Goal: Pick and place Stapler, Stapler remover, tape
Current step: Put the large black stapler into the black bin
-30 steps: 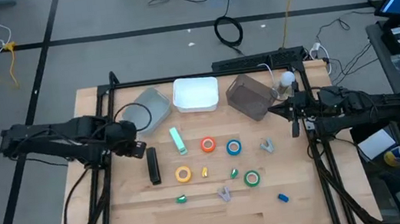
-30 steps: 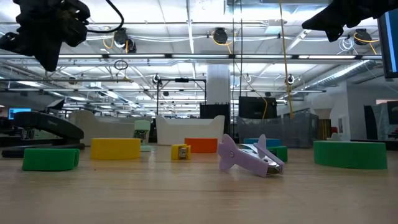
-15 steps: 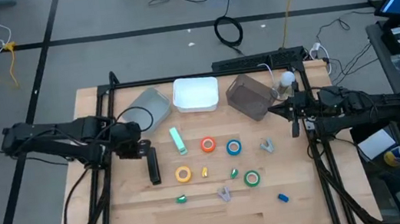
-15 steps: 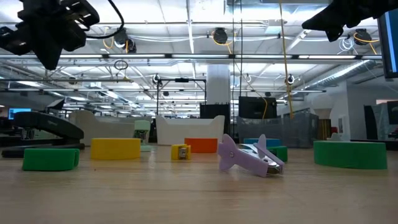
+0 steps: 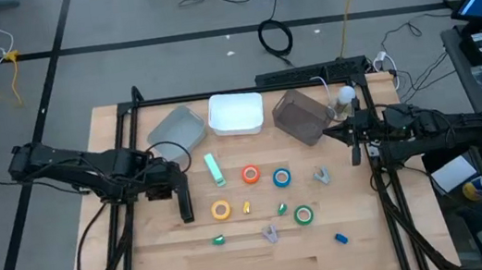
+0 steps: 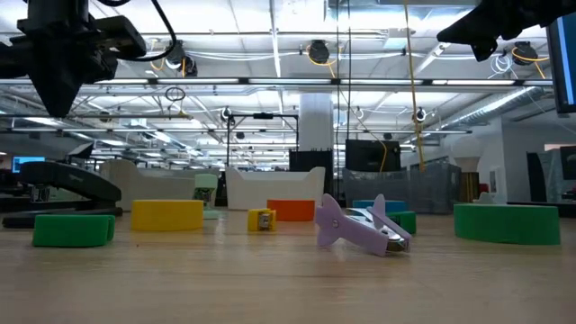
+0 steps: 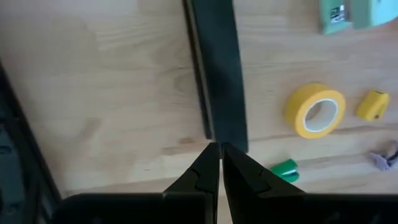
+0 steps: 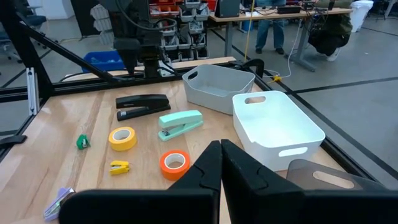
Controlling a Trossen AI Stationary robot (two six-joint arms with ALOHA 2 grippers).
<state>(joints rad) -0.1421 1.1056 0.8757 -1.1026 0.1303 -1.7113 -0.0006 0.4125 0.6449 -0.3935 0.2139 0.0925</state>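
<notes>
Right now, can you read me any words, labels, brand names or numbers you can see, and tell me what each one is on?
None can be read.
mint green stapler: a small dark label shows in the left wrist view, too blurred to read.
black stapler, tape rolls and bins: no visible print.

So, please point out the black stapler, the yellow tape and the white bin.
black stapler (image 5: 184, 200): high view, middle of its body.
yellow tape (image 5: 221, 210): high view, on the ring.
white bin (image 5: 238, 129): high view, near rim.
</notes>
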